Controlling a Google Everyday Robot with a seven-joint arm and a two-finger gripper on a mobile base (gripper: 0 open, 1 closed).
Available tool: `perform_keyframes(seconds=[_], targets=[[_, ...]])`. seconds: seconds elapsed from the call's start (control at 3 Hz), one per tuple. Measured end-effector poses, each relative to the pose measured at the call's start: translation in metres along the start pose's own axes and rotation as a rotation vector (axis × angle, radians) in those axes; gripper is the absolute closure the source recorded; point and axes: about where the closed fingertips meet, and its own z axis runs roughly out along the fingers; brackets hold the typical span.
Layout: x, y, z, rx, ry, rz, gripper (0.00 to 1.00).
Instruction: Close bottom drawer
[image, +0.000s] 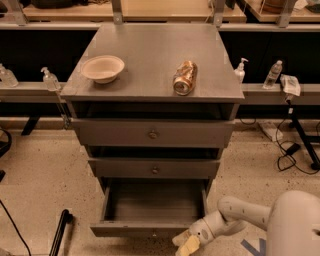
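Observation:
The bottom drawer is the lowest of three grey drawers in the cabinet. It is pulled out and open, with its empty inside showing and a small knob at the centre of its slim front panel. My gripper, with tan fingertips, is low at the right end of that front panel, just in front of it. The white arm reaches in from the lower right.
The middle drawer and top drawer stick out a little. On the cabinet top are a beige bowl and a can lying on its side. Bottles stand on the side ledges. A black pole leans at the lower left, and cables lie at the right.

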Motion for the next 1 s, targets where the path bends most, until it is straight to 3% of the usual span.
perform_keyframes(seconds=[0.33, 0.67, 1.0], targets=[[0.0279, -0.0331, 0.0083, -0.084, -0.1, 0.094, 0.0], [0.0358, -0.0417, 0.0129, -0.122, -0.124, 0.111, 0.0], [0.0361, -0.0424, 0.014, -0.115, -0.125, 0.11, 0.0]])
